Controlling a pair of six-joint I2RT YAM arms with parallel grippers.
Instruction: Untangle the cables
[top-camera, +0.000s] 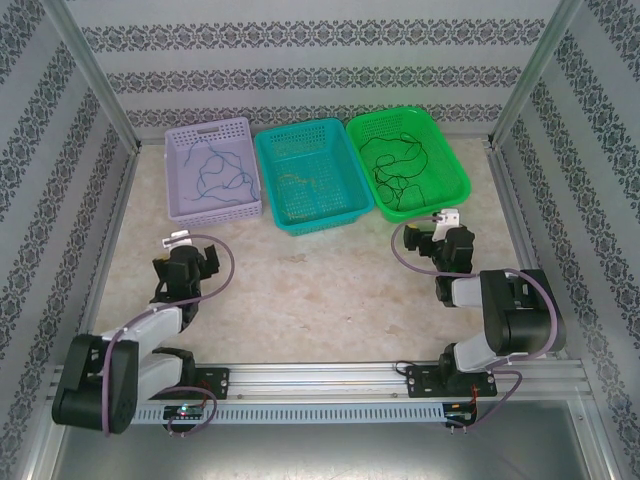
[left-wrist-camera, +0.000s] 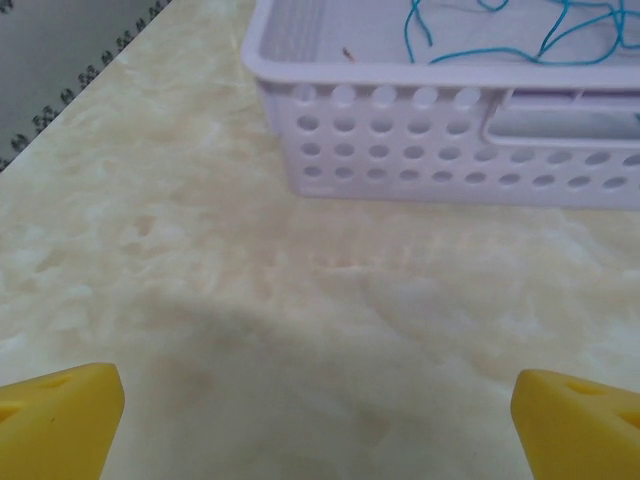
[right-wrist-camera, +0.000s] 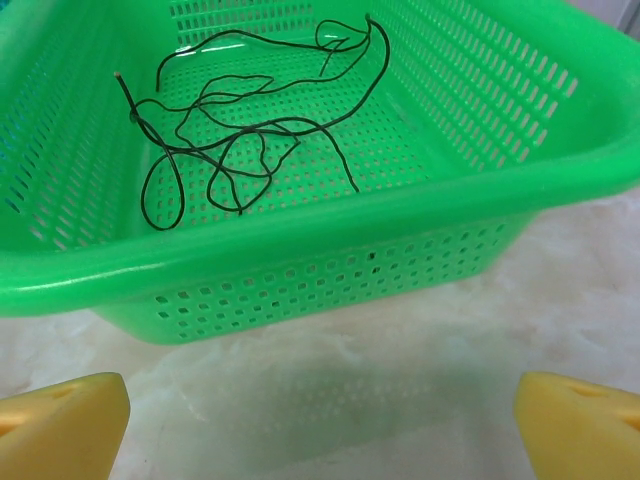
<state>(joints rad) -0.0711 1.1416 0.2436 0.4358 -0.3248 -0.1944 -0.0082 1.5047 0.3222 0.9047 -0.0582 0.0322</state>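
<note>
Rail: a metal rail (top-camera: 320, 378) at the near edge carries both arm bases.
Left end effector (top-camera: 192, 246): fingers spread wide and holding nothing. It hovers over bare surface, short of the lavender basket. In the left wrist view (left-wrist-camera: 320, 420) its two yellow fingertips (left-wrist-camera: 60, 418) sit at the bottom corners, far apart.
Right end effector (top-camera: 440, 226): fingers spread wide and holding nothing, just in front of the green basket's near wall. In the right wrist view (right-wrist-camera: 320, 425) its yellow fingertips (right-wrist-camera: 62, 418) are equally far apart.
Surface (top-camera: 320, 285): pale and marbled, with open space between the arms and the baskets.
Lavender basket (top-camera: 172, 175): far left in the row. One near corner shows in the left wrist view (left-wrist-camera: 380, 150).
Blue cable (top-camera: 222, 172): lies in loose loops on the lavender basket's floor (left-wrist-camera: 470, 55).
Teal basket (top-camera: 265, 180): middle of the row, just beside both neighbours.
Yellowish-green cable (top-camera: 300, 180): faint against the teal basket's floor.
Green basket (top-camera: 455, 165): far right, tilted slightly in the row (right-wrist-camera: 330, 215).
Black cable (top-camera: 395, 160): curls in overlapping loops inside the green basket (right-wrist-camera: 240, 140).
</note>
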